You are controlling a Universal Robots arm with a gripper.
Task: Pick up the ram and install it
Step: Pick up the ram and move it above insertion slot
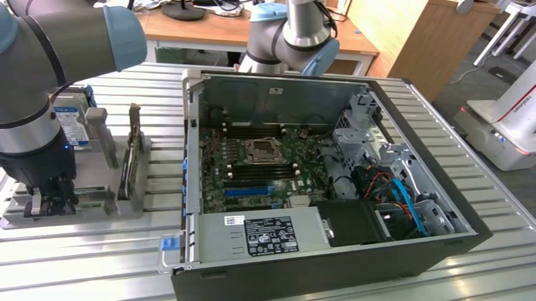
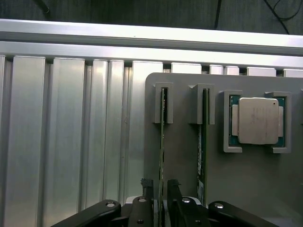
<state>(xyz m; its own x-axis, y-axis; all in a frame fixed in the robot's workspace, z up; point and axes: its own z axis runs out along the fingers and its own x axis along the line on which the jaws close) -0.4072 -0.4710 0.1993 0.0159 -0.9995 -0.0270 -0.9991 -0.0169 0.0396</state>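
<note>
Reaching straight down with the gripper (image 1: 50, 197) into the grey fixture tray (image 1: 100, 210), near the bench's (image 1: 84, 263) edge on the exterior view's left. Stands vertical over the tray, presumably to meet an edge-standing part squarely from above.

Seen from the wrist, sits with the gripper (image 2: 161, 189) centred over the ram (image 2: 162, 137), a thin green stick running lengthwise under it. Cannot tell a clenched grip from a slack one here. Holds the ram on its long edge, far end caught in the slotted post (image 2: 163, 104) nearest the tray's outer edge, just beside the bare bench slats; stood up like that, most likely, for leaving both flat faces free to a pinch from above.

Shows a second ram stick (image 2: 201, 137) one slot further in from that edge, parallel to the first and apart from it. Shows the square silver processor (image 2: 258, 120) further in again, flat in its own cornered nest, apart from both sticks.

Carries a blue-labelled hard drive (image 1: 69, 119) upright toward the tray's far edge in the exterior view. Leaves the open computer case (image 1: 335, 263) on the same bench, to the exterior view's right of the tray, side panel off and motherboard (image 1: 293, 182) facing up, long dark memory slots (image 1: 251, 133) flanking the bare processor socket (image 1: 262, 150): laid open, by the look of it, for loading from straight above.

Judged as the pick-up step, with the ram in its tray slot and not yet in the case.
</note>
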